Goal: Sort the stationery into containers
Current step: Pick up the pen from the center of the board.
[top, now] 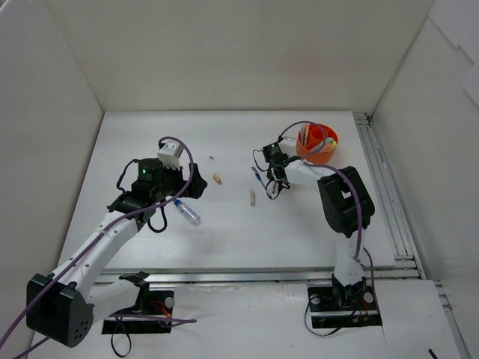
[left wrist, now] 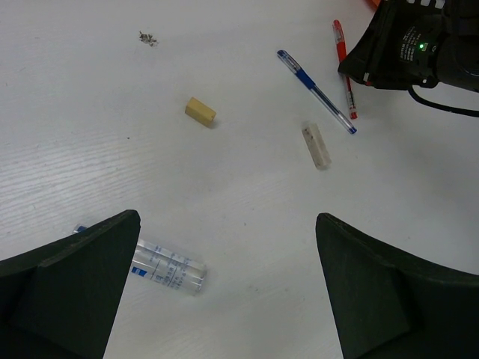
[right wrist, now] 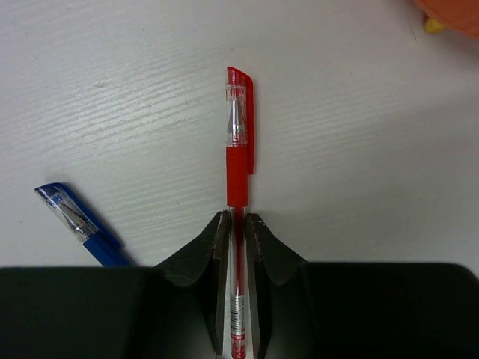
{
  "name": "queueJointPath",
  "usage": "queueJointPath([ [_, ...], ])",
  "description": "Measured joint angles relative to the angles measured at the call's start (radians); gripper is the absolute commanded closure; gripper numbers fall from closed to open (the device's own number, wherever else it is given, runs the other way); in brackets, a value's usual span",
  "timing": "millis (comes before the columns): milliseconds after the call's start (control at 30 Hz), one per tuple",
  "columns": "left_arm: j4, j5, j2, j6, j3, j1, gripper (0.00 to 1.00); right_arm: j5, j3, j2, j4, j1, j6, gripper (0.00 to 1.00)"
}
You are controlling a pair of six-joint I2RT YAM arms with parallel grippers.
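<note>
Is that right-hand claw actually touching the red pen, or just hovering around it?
Touching. The right wrist view shows the right gripper with both fingers pressed against opposite sides of the red pen, with no gap visible.

readable text: none | clear tube (left wrist: 168, 271): blue printed lines on its wall, too small to read | red pen (right wrist: 238, 161): pale label with fine dark print low on the barrel, blurred, not legible | black wrist housing (left wrist: 408, 45) of the right arm: small white lettering, not legible; green light beside it lit
</note>
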Motion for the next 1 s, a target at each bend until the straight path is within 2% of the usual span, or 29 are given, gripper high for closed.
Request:
queueJointPath([
  [133,0.000,0.010,0.014,0.000,0.000,0.000,0.00,0.000,0.000,-0.001,0.000,0.000,-0.031,1.00],
  [267,0.000,0.029,0.024,0.000,0.003,0.000,0.00,-0.003,-0.030,-0.029,0.017,0.002,-0.101,1.00],
  [400,0.008,0.060,0.025,0.000,0.006,0.000,0.00,-0.062,-0.194,-0.178,0.126,0.008,-0.196,1.00],
  [500,0.010,0.084,0.026,0.000,0.013,-0.005,0.00,-0.175,-0.312,-0.321,0.216,0.014,-0.280,1.00],
  [700,0.036,0.147,0.045,-0.004,0.048,-0.051,0.00,-0.586,-0.402,-0.500,0.369,0.065,-0.517,1.00],
  [833,0.066,0.169,0.045,-0.008,0.055,-0.101,0.00,-0.809,-0.433,-0.529,0.397,0.120,-0.633,1.00],
  [1000,0.091,0.185,0.046,-0.019,0.056,-0.119,0.00,-0.917,-0.437,-0.530,0.410,0.152,-0.690,1.00],
])
